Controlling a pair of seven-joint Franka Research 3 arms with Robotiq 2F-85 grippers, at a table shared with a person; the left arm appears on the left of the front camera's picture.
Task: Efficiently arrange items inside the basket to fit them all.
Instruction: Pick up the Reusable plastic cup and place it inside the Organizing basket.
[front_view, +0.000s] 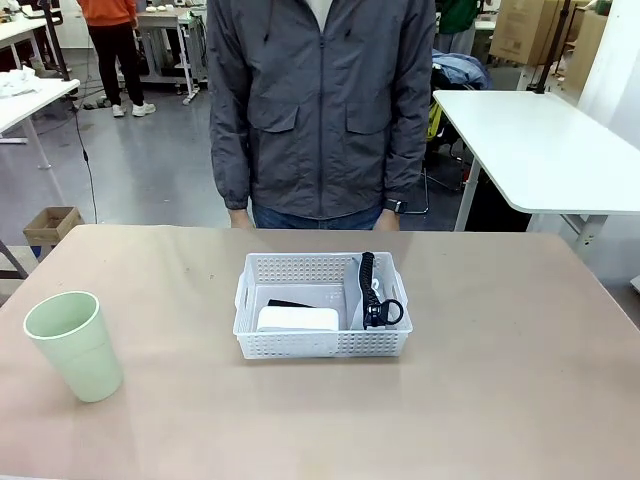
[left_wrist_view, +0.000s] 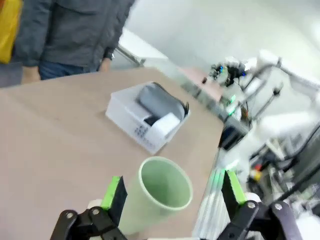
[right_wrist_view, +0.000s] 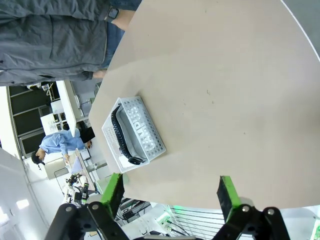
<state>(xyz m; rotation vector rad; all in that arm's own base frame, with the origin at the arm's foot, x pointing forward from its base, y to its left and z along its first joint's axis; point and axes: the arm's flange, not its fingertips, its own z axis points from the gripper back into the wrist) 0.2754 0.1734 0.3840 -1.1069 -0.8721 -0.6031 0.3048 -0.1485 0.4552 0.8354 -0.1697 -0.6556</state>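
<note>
Cup (front_view: 73, 345) stands upright at lower left of the front view, well apart from the basket (front_view: 322, 343) at centre. Your left gripper (left_wrist_view: 173, 189) is spread wide, with the cup lined up in the gap and not gripped. Right gripper (right_wrist_view: 170, 192) is released and empty. Clamp squarely on the cup wall. The white device (front_view: 298, 319) and pouch (front_view: 362, 295) crowd the basket. Spare room looks to be at the basket's upper left, but that's hard to confirm.

Grey floor (front_view: 150, 170), white table (front_view: 540, 150), cardboard box (front_view: 50, 225)
</note>
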